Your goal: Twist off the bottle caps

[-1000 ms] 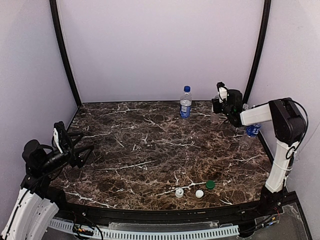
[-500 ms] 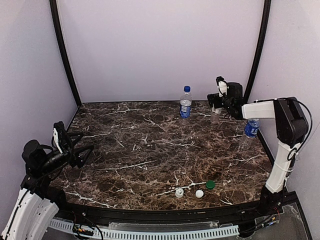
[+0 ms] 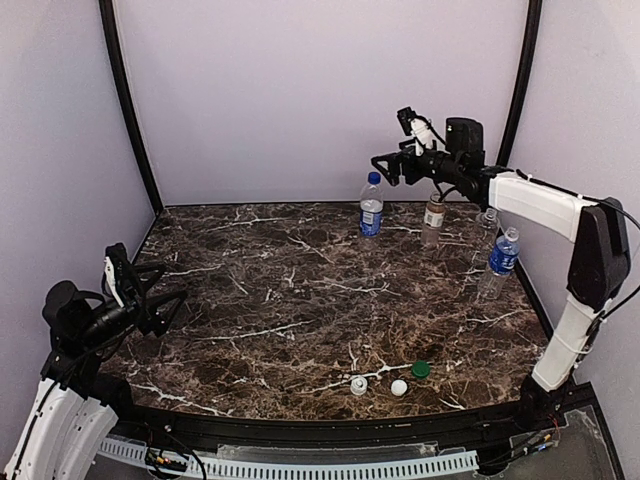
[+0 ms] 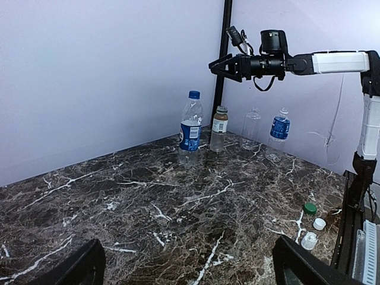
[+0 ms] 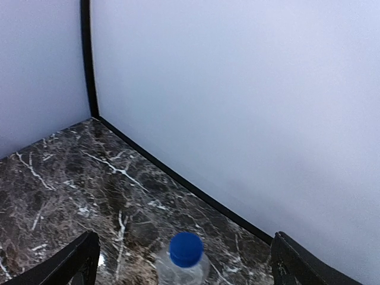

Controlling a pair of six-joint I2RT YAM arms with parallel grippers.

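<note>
1. Top view: the right claw (image 3: 383, 168), released, hangs just above the blue cap (image 3: 373, 178) of an upright bottle (image 3: 371, 212) near the counter's (image 3: 300, 300) far edge. The left claw (image 3: 172, 283) (also released) is well apart.
2. Left wrist: the cap lies below the right claw, slightly leftward.
3. Right wrist: the cap sits low between spread fingers (image 5: 77, 261).

Right tool (image 3: 381, 168) risen and swung left, now high near blue-capped bottle (image 3: 371, 208), tan-label bottle (image 3: 433, 216) uncovered
</note>
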